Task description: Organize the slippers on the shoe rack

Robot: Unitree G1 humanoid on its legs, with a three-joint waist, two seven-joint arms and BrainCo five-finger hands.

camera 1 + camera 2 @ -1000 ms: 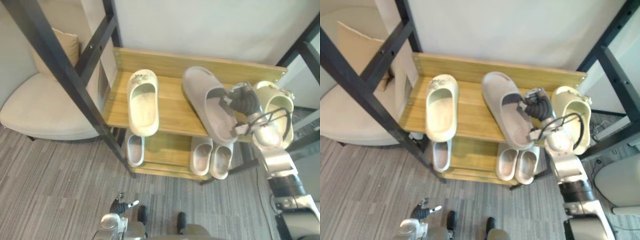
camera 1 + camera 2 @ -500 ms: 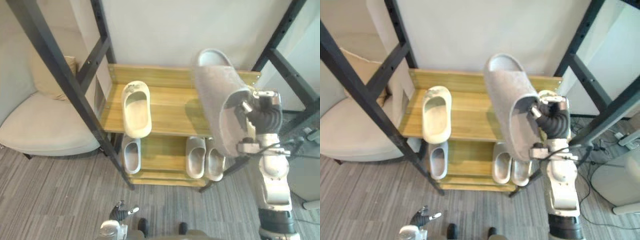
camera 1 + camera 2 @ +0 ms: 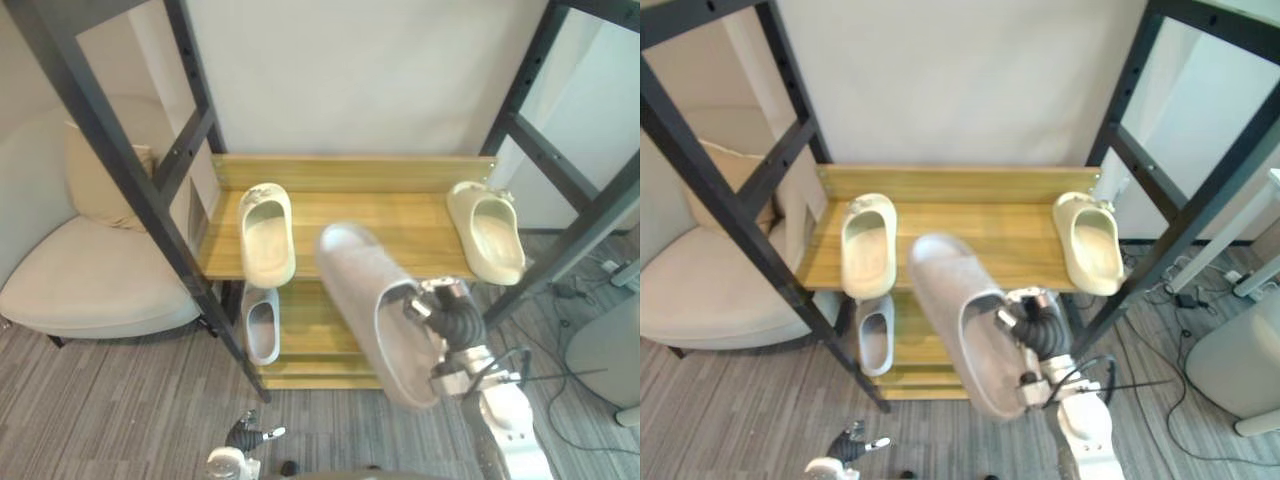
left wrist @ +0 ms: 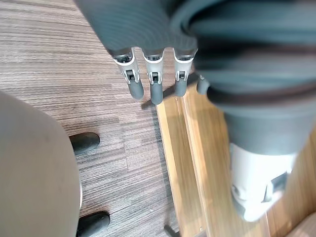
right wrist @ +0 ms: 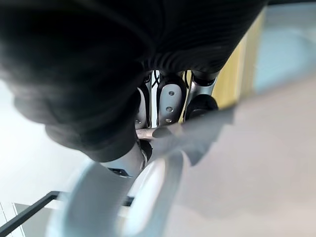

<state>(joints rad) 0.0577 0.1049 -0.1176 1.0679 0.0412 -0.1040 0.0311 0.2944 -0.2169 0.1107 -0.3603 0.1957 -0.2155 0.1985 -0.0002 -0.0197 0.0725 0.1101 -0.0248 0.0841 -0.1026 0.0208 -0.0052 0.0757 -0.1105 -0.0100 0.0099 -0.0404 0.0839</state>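
Grey slipper (image 3: 372, 310) held near of the shoe rack (image 3: 350, 172)
The left hand (image 4: 154, 84) is hung low, fingers relaxed and empty. A left cream slipper (image 3: 266, 232) is set on the top shelf; the grey slipper is clasped by the right hand's (image 3: 455, 322) curled fingers; a right cream slipper (image 3: 487, 230) is set opposite.

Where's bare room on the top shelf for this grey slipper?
The top shelf is bare across the middle, between the left cream slipper and the right cream slipper. Lower shelf: white slipper at left, the rest hidden behind the held grey slipper.

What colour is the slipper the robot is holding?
Light grey. The slipper in the right hand shows best in the left eye view.
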